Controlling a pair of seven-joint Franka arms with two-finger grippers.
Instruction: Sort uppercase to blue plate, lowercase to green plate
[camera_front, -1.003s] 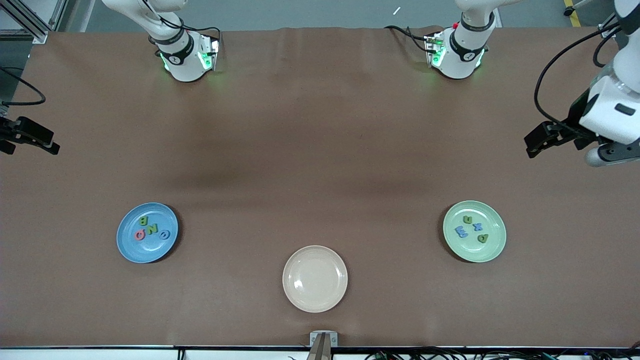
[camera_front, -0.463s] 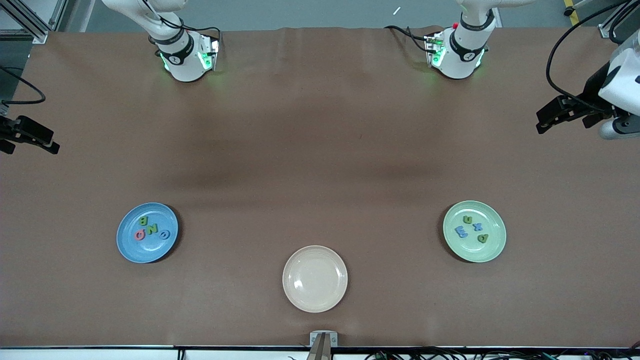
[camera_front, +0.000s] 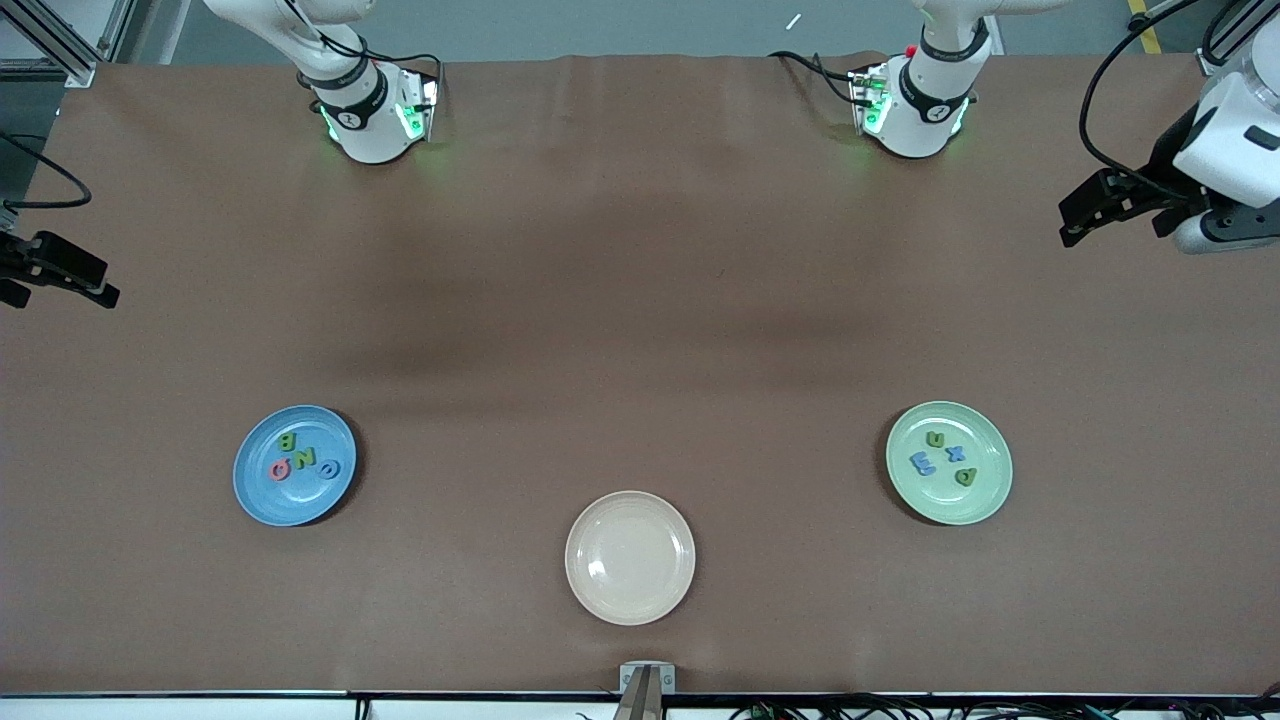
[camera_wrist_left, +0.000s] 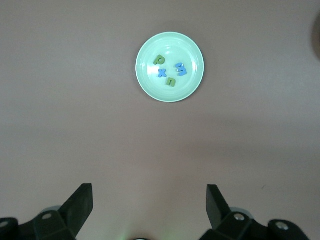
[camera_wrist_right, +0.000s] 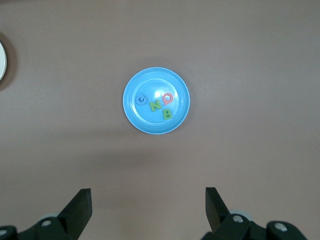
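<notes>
Left gripper (camera_front: 1078, 212) still high over table's edge, letters unmoved

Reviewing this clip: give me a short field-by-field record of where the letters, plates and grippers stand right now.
blue plate: toward the right arm's end; holds Q, N, C, B
green plate: toward the left arm's end; holds u, x, E-shaped letter, p
cream plate: between them, nearest the front camera, holds no letters
left gripper: open, holds nothing, at the table's edge
right gripper: open, holds nothing, at the table's edge
sorting: looks done
</notes>
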